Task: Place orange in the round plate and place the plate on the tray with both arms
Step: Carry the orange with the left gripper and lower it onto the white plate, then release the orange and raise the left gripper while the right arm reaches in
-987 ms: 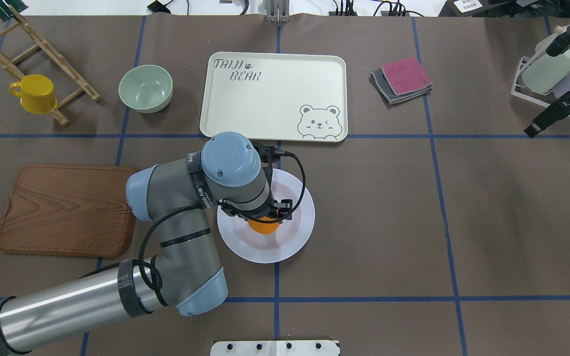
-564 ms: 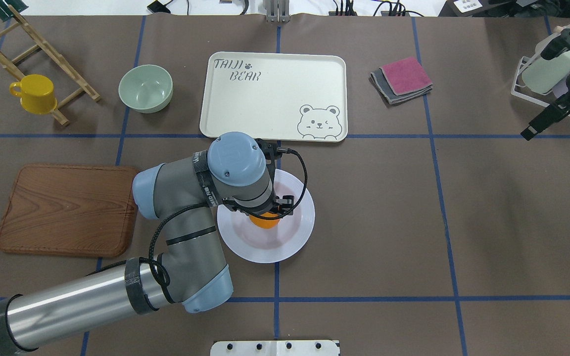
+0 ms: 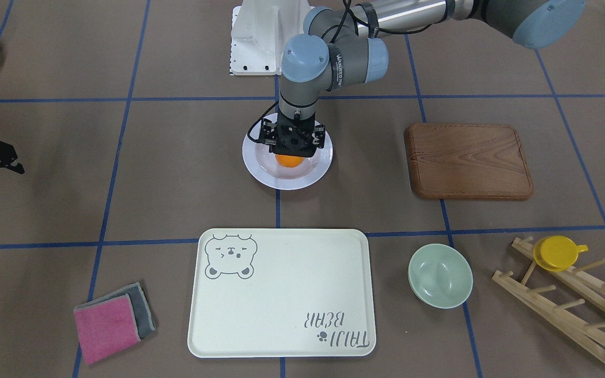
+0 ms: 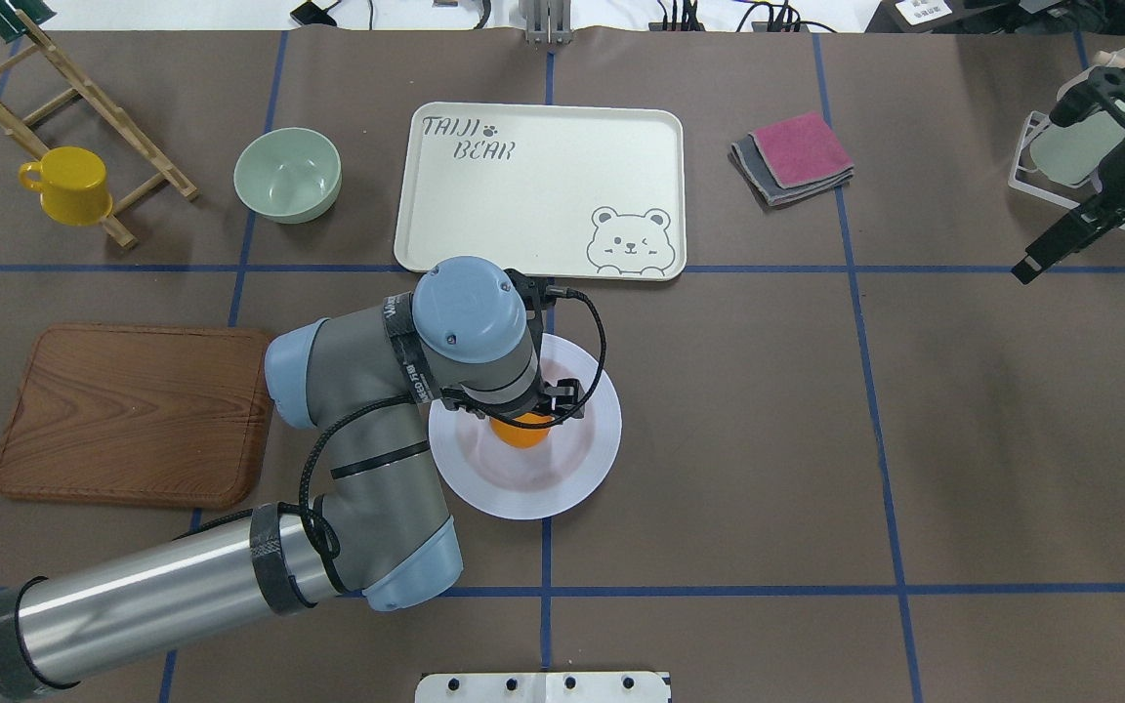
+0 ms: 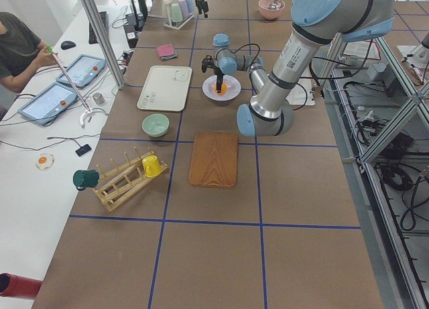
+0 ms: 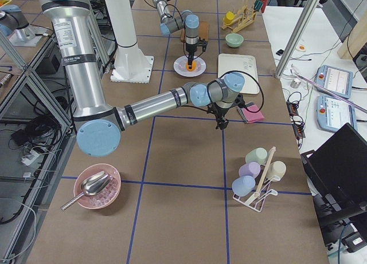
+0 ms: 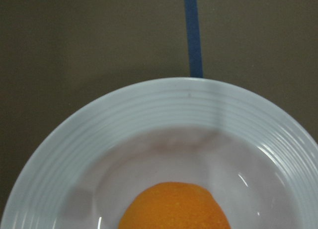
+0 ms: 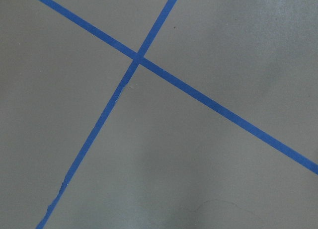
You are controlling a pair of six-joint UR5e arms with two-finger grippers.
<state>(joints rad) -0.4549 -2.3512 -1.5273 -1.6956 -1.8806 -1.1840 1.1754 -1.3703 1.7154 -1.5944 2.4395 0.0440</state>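
The white round plate [image 4: 582, 459] sits on the table, just on the robot's side of the cream tray [image 4: 543, 195]. The orange [image 4: 521, 433] is on the plate's middle, also seen as the orange [image 3: 288, 160] and the orange [image 7: 174, 206]. My left gripper [image 4: 523, 418] points straight down and is open over the orange; its fingers are mostly hidden by the wrist. My right gripper [image 4: 1039, 195] hovers open and holds nothing, far to the right near the table edge, over bare mat with blue tape lines.
A pale green bowl [image 4: 287, 174], a yellow cup [image 4: 67, 186] on a wooden rack [image 4: 84, 98] and a brown board [image 4: 133, 415] lie to the left. Folded cloths [image 4: 795, 156] lie right of the tray, and a cup rack [image 6: 258, 178] beyond them. A person [image 5: 17, 44] sits across the table.
My left wrist has shifted slightly toward the tray and the orange still rests on the plate. The right gripper has drifted a little inward from the right edge.
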